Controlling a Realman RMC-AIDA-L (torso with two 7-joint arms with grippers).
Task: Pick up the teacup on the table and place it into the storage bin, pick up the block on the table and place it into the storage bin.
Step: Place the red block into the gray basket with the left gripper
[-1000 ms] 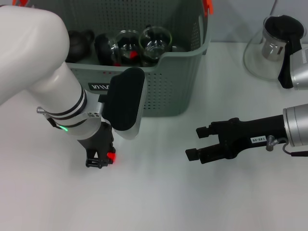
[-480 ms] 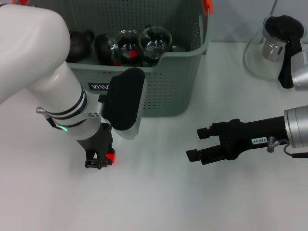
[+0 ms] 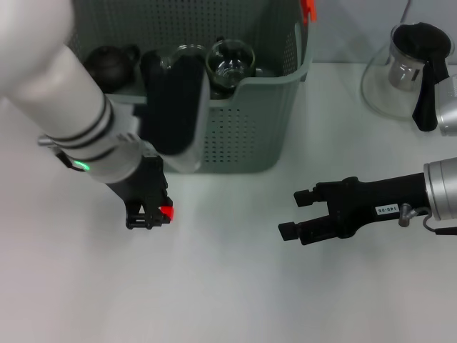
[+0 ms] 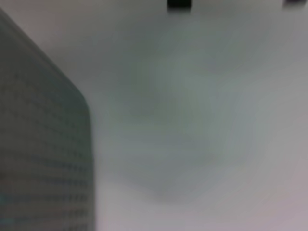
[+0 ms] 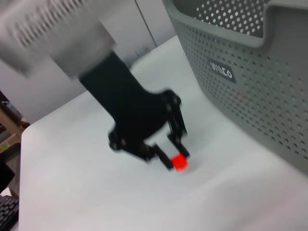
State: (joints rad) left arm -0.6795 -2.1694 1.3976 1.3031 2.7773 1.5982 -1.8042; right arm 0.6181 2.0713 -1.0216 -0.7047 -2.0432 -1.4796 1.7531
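Observation:
A small red block (image 3: 167,212) is pinched at the tips of my left gripper (image 3: 148,216), just above the white table in front of the storage bin (image 3: 264,121). The right wrist view shows the same left gripper (image 5: 166,156) shut on the block (image 5: 179,161), beside the bin's perforated wall (image 5: 250,86). A clear glass teacup (image 3: 230,58) lies inside the bin, with another partly hidden behind my left arm. My right gripper (image 3: 295,212) hovers open and empty over the table to the right.
A black teapot (image 3: 107,63) lies in the bin's left part. A glass teapot with a black lid and handle (image 3: 403,71) stands at the far right. The left wrist view shows only the bin wall (image 4: 43,159) and bare table.
My left arm has swung up and toward the bin, carrying the red block slightly away from the table's front. The right arm has barely moved.

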